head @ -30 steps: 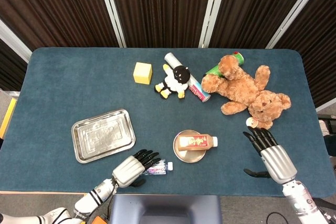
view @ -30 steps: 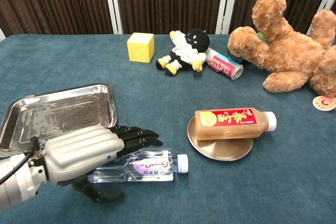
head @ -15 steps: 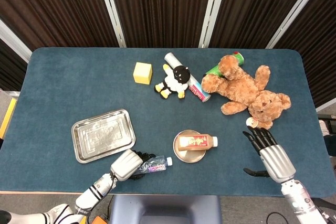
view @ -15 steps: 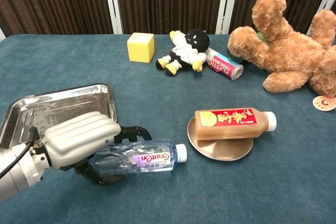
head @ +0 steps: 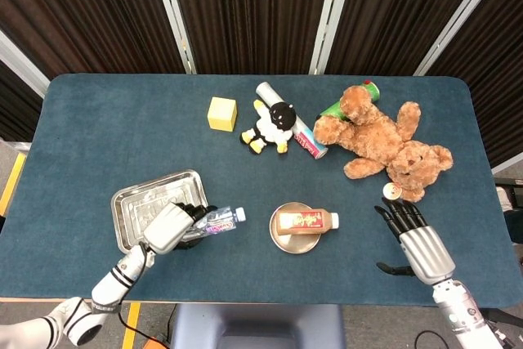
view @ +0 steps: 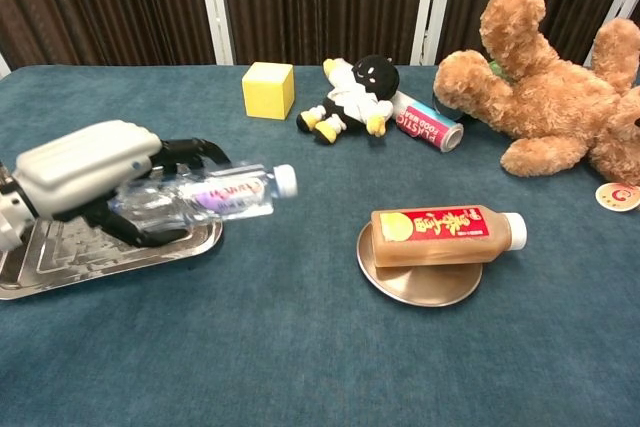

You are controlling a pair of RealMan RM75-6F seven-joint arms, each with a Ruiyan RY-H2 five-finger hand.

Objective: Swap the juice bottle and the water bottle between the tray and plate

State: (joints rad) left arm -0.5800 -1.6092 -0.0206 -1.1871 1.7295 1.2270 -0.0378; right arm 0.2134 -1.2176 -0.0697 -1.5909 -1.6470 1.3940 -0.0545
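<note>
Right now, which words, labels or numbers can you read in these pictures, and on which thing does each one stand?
"PLASTIC FOOD WRAP", partly readable: on the lying roll.
Juice bottle red label: characters too small to read.
Water bottle in the left hand: label blurred, unreadable.
Round sticker by the teddy bear: unreadable.

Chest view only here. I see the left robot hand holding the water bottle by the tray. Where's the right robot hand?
Observer: The right robot hand is at the near right edge of the table, fingers spread, holding nothing.
Operator: Anything close to it?
Observer: A small round disc lies just past its fingertips, beside the teddy bear.
Operator: What's behind the bear?
Observer: A green can on its side, partly under the bear's head.
</note>
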